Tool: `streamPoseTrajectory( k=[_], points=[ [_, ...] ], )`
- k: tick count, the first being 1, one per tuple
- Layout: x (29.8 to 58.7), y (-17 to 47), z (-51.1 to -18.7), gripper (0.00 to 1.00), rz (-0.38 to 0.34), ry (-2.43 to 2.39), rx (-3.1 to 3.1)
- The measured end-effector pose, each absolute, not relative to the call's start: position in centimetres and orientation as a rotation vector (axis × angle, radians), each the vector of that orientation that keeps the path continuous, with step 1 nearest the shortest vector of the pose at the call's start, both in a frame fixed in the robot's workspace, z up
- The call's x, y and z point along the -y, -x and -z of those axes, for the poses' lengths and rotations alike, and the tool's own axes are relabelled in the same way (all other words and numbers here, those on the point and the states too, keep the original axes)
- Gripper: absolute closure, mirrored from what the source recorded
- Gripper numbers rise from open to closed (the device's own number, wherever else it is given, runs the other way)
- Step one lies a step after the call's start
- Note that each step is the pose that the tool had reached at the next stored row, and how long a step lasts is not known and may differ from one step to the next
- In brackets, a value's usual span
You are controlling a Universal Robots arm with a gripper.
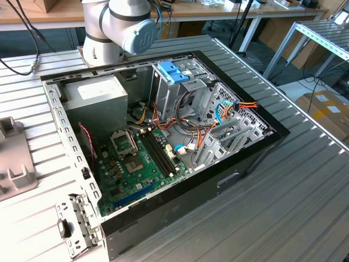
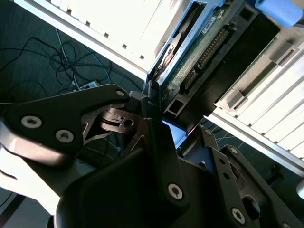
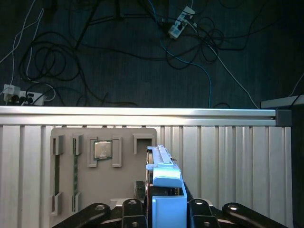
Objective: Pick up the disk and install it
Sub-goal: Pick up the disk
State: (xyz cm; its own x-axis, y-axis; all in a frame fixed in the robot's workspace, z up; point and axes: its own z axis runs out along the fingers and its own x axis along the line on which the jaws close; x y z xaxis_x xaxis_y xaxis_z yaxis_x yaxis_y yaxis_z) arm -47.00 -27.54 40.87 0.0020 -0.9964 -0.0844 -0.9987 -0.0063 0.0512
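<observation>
One end effector (image 3: 164, 204) is clamped on the one disk (image 3: 164, 176), seen edge-on in the first wrist view. It hangs over the table (image 3: 228, 161), just beside the single grey tray (image 3: 123, 180), which carries one chip (image 3: 101, 150). The disk's near end is cut off. One open case (image 1: 180, 197) stands near the tray.

— Exterior view's perched high, tilted down into the open black computer case (image 1: 240, 164) on the ribbed aluminium table (image 1: 305, 207).

— Both wrist views hug the black gripper (image 3: 164, 199) (image 2: 178, 121). First looks out across table slats to the dark cabled floor (image 3: 118, 71). Second sits closer still, sharing the blue-railed dark disk (image 3: 161, 166) (image 2: 190, 66).
</observation>
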Motion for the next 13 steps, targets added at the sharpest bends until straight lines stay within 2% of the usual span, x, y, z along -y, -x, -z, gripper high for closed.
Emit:
streamPoseTrajectory(
  k=[13],
  points=[
    [27.54, 47.00, -41.45, 0.63, -0.150, 2.207, -2.198]
  ],
)
